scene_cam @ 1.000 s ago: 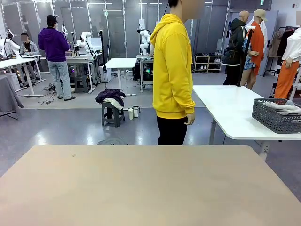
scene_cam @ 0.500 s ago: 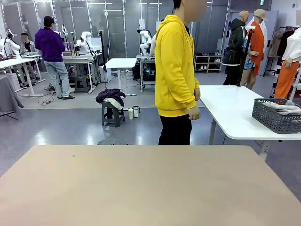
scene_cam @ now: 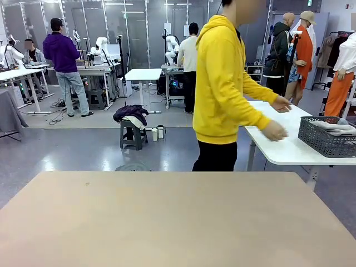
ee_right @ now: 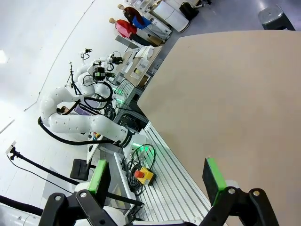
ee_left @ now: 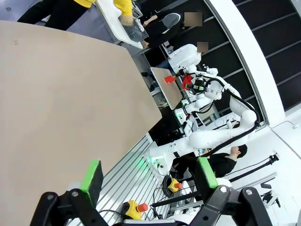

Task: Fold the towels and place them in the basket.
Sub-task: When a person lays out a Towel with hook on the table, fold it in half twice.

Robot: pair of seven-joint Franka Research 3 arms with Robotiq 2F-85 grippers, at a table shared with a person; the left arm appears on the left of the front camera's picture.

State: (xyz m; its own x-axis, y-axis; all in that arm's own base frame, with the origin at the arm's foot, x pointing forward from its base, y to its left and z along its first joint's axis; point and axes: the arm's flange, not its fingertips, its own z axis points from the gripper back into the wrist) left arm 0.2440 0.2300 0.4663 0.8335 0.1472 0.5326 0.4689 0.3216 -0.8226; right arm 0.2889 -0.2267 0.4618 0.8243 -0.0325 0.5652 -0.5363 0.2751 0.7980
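Observation:
The dark grey lattice basket [scene_cam: 327,137] stands on a white side table [scene_cam: 276,146] at the far right, beyond my beige table [scene_cam: 178,219]. Pale cloth [scene_cam: 337,128] lies in it; I cannot tell whether it is a towel. No mint-green towel is in view. A person in a yellow hoodie [scene_cam: 222,83] stands past the far edge, both hands [scene_cam: 276,131] stretched toward the basket. My left gripper [ee_left: 149,174] is open over the table's near edge, nothing between its green pads. My right gripper [ee_right: 156,176] is open too, holding nothing.
The beige tabletop [ee_left: 61,94] is bare. Below its near edge are an aluminium frame and red emergency buttons [ee_left: 132,207] [ee_right: 143,175]. A stool with dark clothes [scene_cam: 132,125] stands on the floor behind, and other people stand farther back.
The person in yellow has turned and stepped to the right, raising both hands toward the basket on the white table. Nothing on my table has changed.

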